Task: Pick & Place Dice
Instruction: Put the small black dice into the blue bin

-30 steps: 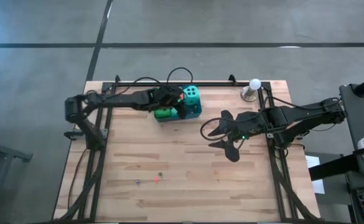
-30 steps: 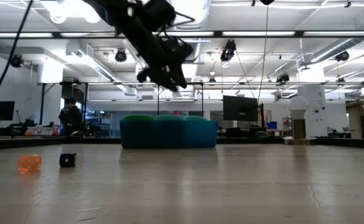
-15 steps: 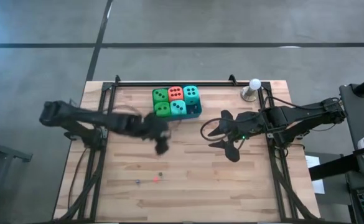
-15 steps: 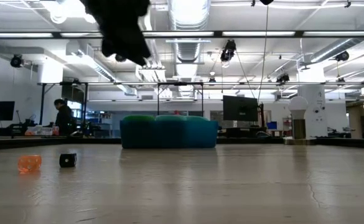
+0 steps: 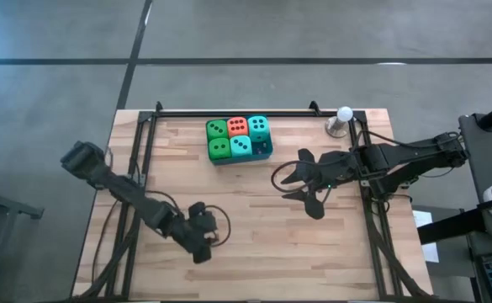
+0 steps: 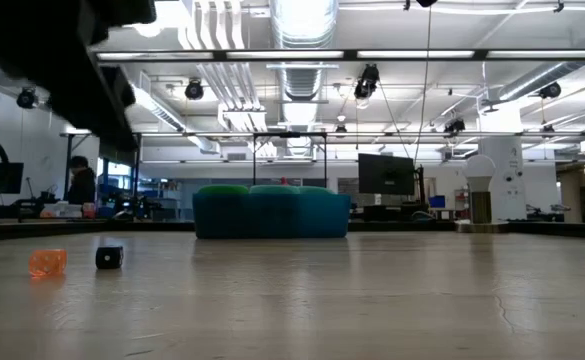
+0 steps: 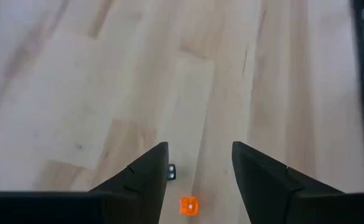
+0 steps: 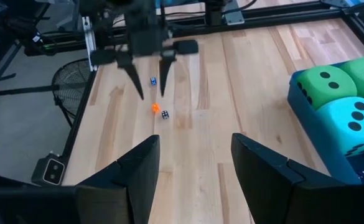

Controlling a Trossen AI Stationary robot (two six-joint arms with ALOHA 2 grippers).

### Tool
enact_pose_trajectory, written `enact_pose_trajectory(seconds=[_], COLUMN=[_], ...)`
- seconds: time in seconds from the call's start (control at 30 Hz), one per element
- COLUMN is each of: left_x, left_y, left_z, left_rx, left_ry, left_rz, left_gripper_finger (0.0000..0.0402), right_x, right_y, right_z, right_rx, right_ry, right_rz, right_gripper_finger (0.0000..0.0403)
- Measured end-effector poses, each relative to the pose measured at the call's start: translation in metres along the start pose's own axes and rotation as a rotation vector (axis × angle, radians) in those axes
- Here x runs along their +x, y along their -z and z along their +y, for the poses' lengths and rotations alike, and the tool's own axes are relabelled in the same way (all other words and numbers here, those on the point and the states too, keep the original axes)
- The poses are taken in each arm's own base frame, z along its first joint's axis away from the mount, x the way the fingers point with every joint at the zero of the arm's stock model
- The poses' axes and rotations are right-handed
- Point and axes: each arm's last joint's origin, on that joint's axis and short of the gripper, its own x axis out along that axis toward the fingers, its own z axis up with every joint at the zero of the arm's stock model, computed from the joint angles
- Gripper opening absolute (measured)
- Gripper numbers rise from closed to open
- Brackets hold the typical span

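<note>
- As far as the high view shows, five dice (image 5: 238, 137) sit packed together in the blue tray (image 5: 267, 151) near the middle of the tabletop's (image 5: 346, 244) far edge, but the placing is not done.
- Left gripper (image 5: 207, 243) hangs near the tabletop's near edge, well apart from the tray, released and grasping nothing.
- Three tiny dice lie just beside it: an orange one (image 7: 189, 205), a dark one (image 7: 171, 172) and a blue one (image 8: 153, 81); whether they belong to the task I cannot tell.
- Right gripper (image 5: 284, 182) waits toward the right edge, fingers parted, empty.
- What is left, by my judgement, may be to pick and place the three tiny dice, if they belong to the task.
</note>
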Motion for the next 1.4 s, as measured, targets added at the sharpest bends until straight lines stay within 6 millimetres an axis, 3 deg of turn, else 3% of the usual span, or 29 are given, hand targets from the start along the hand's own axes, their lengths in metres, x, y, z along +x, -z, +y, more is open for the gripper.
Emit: enact_pose_trajectory(seconds=[0.33,1.0,1.13,1.4], left_x=[0.051,0.063,0.063,0.063], left_y=[0.027,0.035,0.035,0.035], left_z=[0.008,0.01,0.01,0.01], left_rx=[0.037,0.044,0.047,0.045], left_ry=[-0.092,-0.108,-0.112,-0.111], left_rz=[0.143,0.192,0.192,0.186], left_gripper_finger=[0.0195,0.0178,0.0154,0.0063], right_x=[0.0,0.001,0.001,0.001], right_y=[0.0,0.001,0.001,0.001], right_z=[0.0,0.0,0.0,0.0], right_rx=[0.006,0.019,0.02,0.02], right_ry=[-0.002,-0.001,-0.001,-0.001], right_rz=[0.002,0.004,0.004,0.004], right_gripper_finger=[0.0194,0.0194,0.0194,0.0194])
